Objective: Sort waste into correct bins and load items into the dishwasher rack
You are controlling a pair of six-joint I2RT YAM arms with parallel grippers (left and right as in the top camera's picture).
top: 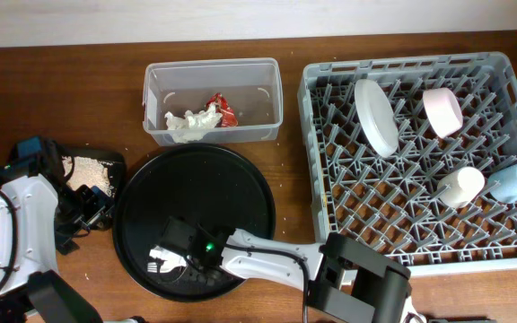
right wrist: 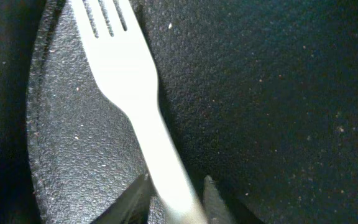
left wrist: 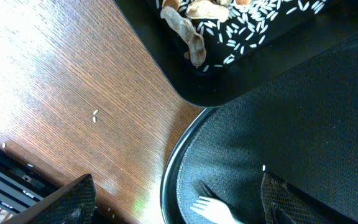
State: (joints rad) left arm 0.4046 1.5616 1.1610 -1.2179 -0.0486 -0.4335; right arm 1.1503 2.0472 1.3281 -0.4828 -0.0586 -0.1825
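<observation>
Item: white fork (right wrist: 126, 93), on round black tray (right wrist: 272, 93). Handle runs between my right fingertips (right wrist: 215, 199), both close alongside; clenched or not, I cannot tell.

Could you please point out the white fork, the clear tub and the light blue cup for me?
white fork (right wrist: 143, 124), right wrist view, on its neck.
clear tub (top: 212, 65), overhead view, on its far rim.
light blue cup (top: 514, 182), overhead view, on its side.

Smooth white plastic fork (right wrist: 129, 93), pebbled matt tray (right wrist: 260, 93)
</observation>
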